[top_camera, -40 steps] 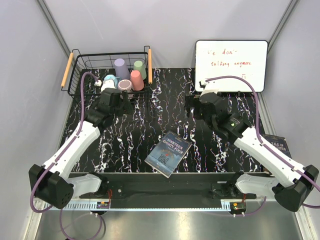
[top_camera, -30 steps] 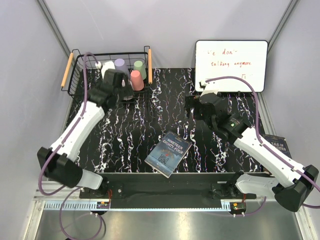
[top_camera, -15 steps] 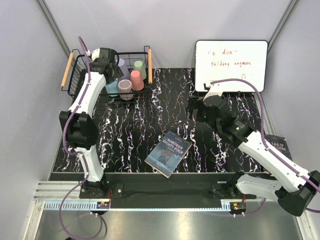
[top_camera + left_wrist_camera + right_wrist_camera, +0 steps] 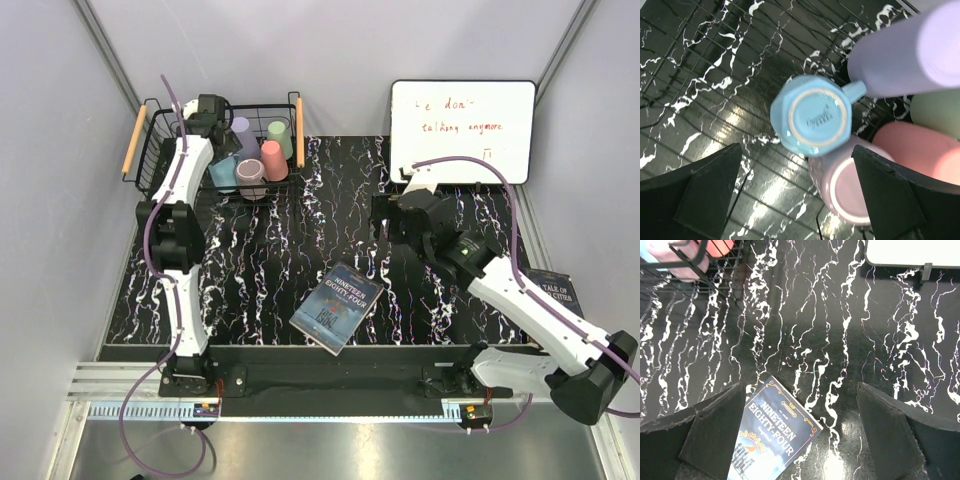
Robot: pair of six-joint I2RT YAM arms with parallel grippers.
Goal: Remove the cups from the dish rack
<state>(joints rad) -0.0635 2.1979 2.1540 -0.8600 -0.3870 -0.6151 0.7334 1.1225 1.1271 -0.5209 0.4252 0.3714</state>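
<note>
The black wire dish rack (image 4: 133,140) stands at the table's far left. Its right half holds the cups: lilac (image 4: 240,130), pale green (image 4: 280,135), salmon pink (image 4: 273,160), light blue (image 4: 224,172) and dusty mauve (image 4: 250,175). My left gripper (image 4: 218,140) hangs open above the rack. In the left wrist view it (image 4: 796,147) looks down at a slant on the upturned light blue cup (image 4: 812,117), with the mauve cup (image 4: 845,187) near its right finger, and touches nothing. My right gripper (image 4: 385,215) stands open over the table's middle (image 4: 800,385), holding nothing.
A book (image 4: 338,307) lies on the marbled table near the front centre, below the right gripper (image 4: 772,440). A whiteboard (image 4: 462,130) leans at the back right. A second book (image 4: 558,290) sits at the right edge. The rack's wire floor (image 4: 715,60) left of the cups is bare.
The left arm has swung back from in front of the rack, and its gripper now hangs over the cups. The right arm has barely shifted. No cup has moved.
</note>
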